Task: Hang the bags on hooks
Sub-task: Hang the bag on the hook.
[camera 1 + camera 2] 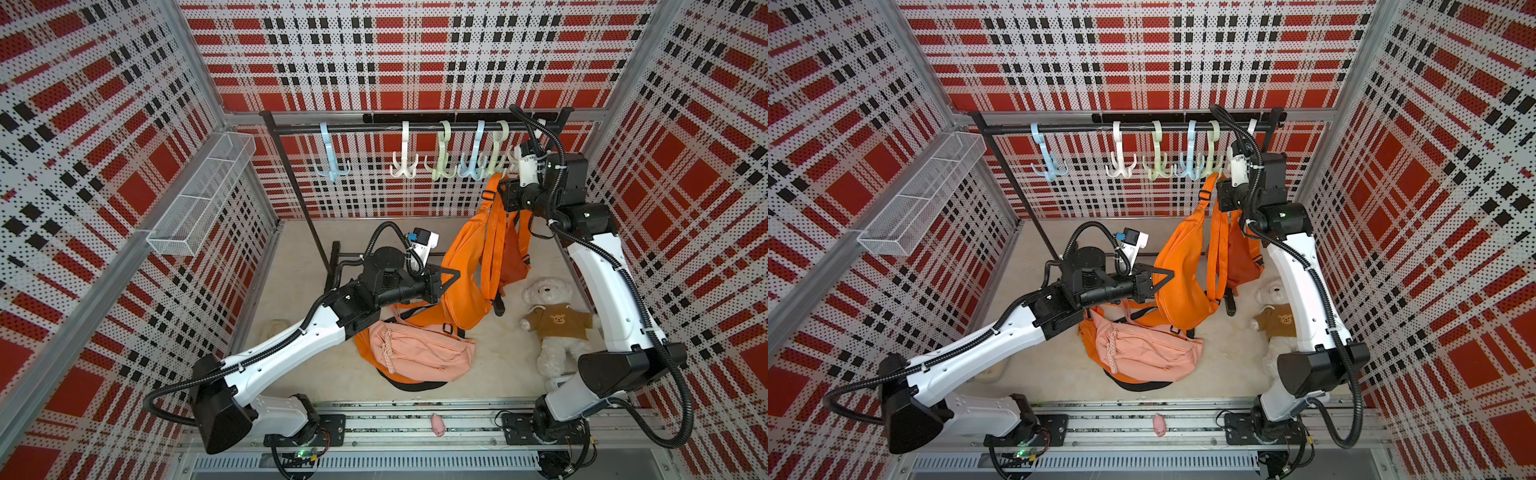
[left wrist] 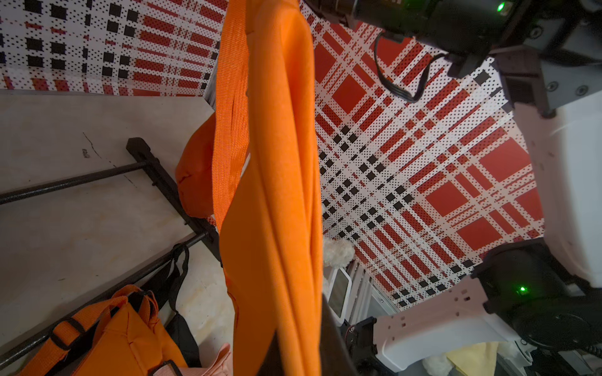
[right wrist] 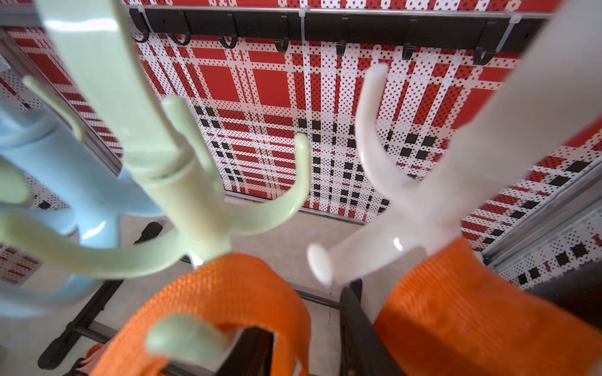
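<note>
Right gripper (image 3: 304,309) jaws apart, orange strap (image 3: 228,286) beside white hook (image 3: 391,182), left gripper (image 1: 455,275) clamped on orange bag (image 1: 465,291)

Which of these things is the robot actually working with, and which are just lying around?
Part of the job: bright orange fabric sling bag, its orange webbing strap, pastel plastic hooks on the black metal rail, left gripper pinching the bag.

Lying about: peach fabric bag, white teddy bear in a brown shirt, small pink toy, white wire-mesh basket.

no readable text, no labels, no numbers
</note>
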